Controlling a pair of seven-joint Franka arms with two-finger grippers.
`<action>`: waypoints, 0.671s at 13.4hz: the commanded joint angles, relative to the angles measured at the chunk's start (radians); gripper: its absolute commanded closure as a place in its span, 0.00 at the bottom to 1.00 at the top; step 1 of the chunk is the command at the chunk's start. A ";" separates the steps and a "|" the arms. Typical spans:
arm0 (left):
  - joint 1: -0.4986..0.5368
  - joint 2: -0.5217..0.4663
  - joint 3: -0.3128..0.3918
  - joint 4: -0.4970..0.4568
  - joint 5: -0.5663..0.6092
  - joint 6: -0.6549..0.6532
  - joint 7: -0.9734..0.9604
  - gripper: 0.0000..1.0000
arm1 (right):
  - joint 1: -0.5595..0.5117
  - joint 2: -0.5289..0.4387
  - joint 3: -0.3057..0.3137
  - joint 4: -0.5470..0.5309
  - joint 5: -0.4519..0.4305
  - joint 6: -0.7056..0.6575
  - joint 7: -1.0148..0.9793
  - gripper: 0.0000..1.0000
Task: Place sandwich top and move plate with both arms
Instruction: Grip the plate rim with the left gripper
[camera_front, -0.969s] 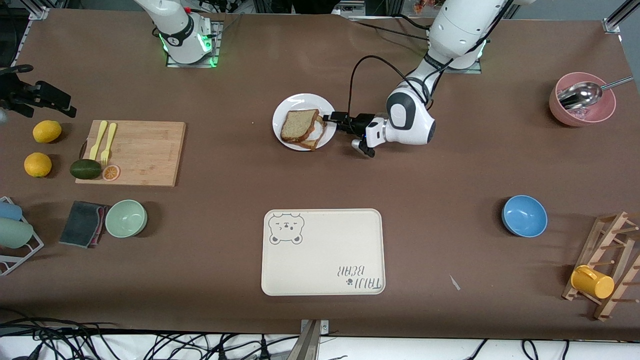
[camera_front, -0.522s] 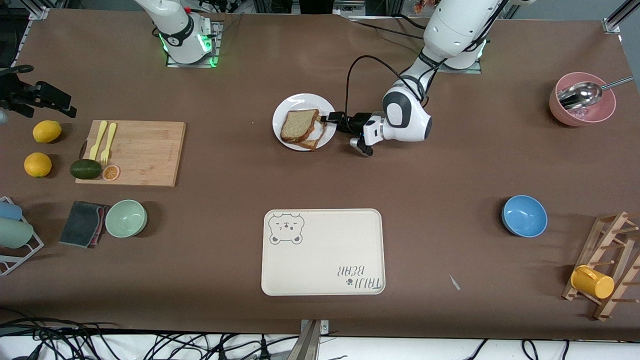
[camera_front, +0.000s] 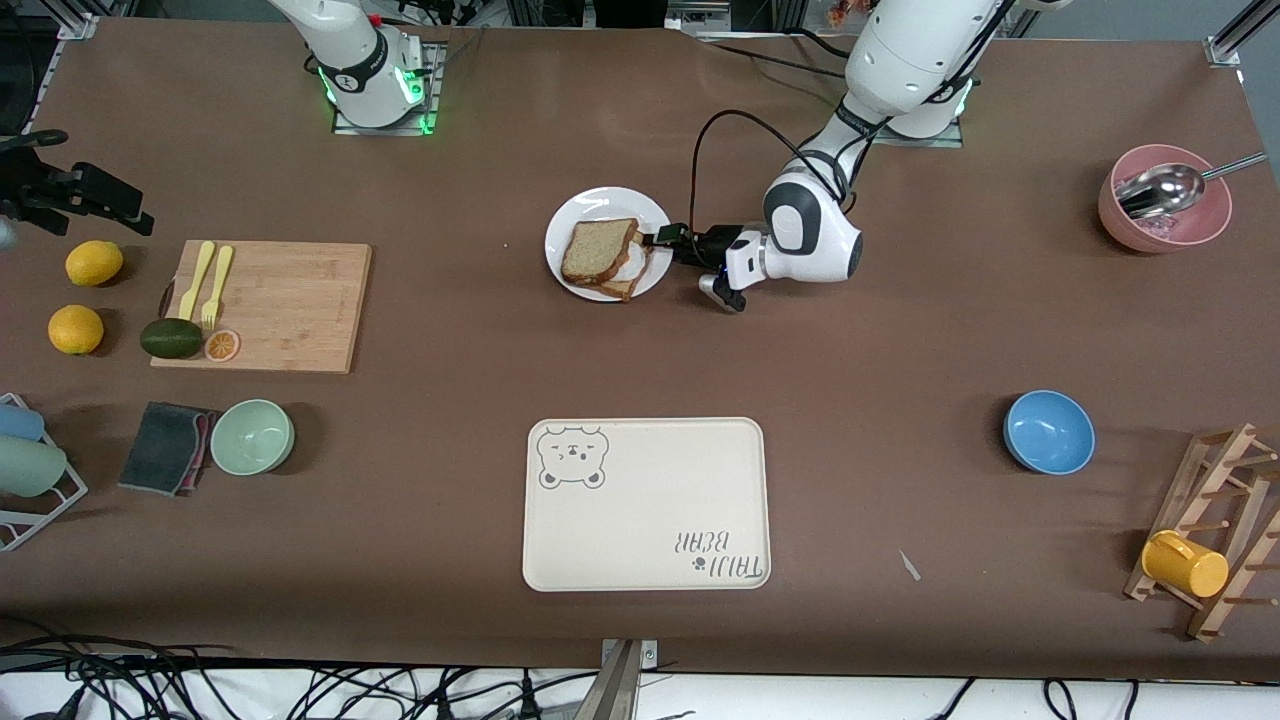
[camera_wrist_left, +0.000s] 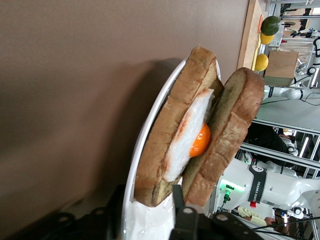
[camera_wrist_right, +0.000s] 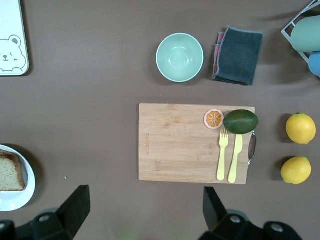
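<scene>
You can read "TAIJI BEAR" printed upside down on a corner of the cream tray (camera_front: 646, 504), across from its bear drawing. The right arm (camera_wrist_left: 272, 187) carries a black band lettered "FRANKA", the rest too small to read.

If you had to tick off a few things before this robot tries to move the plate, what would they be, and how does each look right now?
1. Sandwich top laid over the egg toast: ok.
2. Left gripper at the plate rim, a finger each side of it: ok.
3. Left gripper clamped firmly on the rim: not yet; it is still closing.
4. Right gripper on the plate: not ok; it hangs open over the cutting board's end of the table.
5. Bear tray bare to receive the plate: ok.
</scene>
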 joint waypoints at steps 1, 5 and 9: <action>-0.001 0.000 -0.001 -0.005 -0.038 0.008 0.049 0.68 | -0.012 0.000 0.012 0.010 0.000 -0.014 0.004 0.00; 0.000 0.000 -0.001 -0.003 -0.037 0.008 0.051 0.74 | -0.010 0.000 0.012 0.010 0.000 -0.012 0.004 0.00; 0.000 0.002 -0.001 -0.003 -0.035 0.008 0.051 0.95 | -0.010 0.000 0.012 0.010 0.000 -0.014 0.003 0.00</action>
